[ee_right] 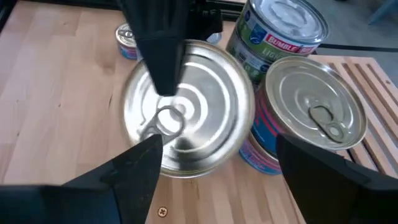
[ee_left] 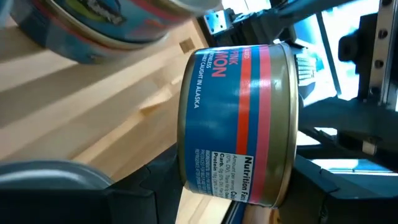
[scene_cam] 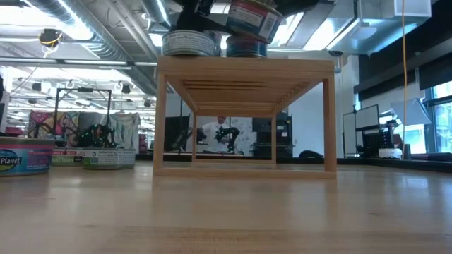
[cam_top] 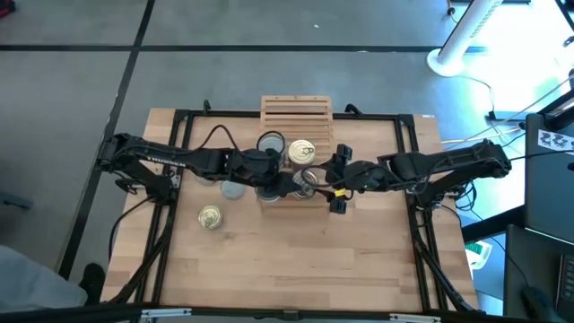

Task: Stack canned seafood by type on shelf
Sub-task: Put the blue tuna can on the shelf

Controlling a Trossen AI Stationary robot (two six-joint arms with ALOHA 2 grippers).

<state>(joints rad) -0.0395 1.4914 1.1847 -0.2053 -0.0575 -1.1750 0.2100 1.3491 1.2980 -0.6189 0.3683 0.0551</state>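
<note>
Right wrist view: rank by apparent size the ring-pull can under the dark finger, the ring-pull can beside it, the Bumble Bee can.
1. Ring-pull can under the finger, though it's nearest the camera.
2. Ring-pull can beside it.
3. Bumble Bee can, partly hidden, so its place is unsure.

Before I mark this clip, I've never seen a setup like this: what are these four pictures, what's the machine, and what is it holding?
It is a robot with two dark arms at a wooden table, each ending in a two-finger gripper. One picture looks straight down, one looks level across the tabletop, and two come from cameras on the wrists.

On the table stands a slatted wooden shelf with several tins on it. Two more tins lie on the table beside it, a golden-topped one and a grey-topped one.

The left gripper holds a blue and red salmon tin at the shelf's front edge, tilted. The right gripper waits open right next to it; its camera looks down on that tin's ring-pull top.
</note>
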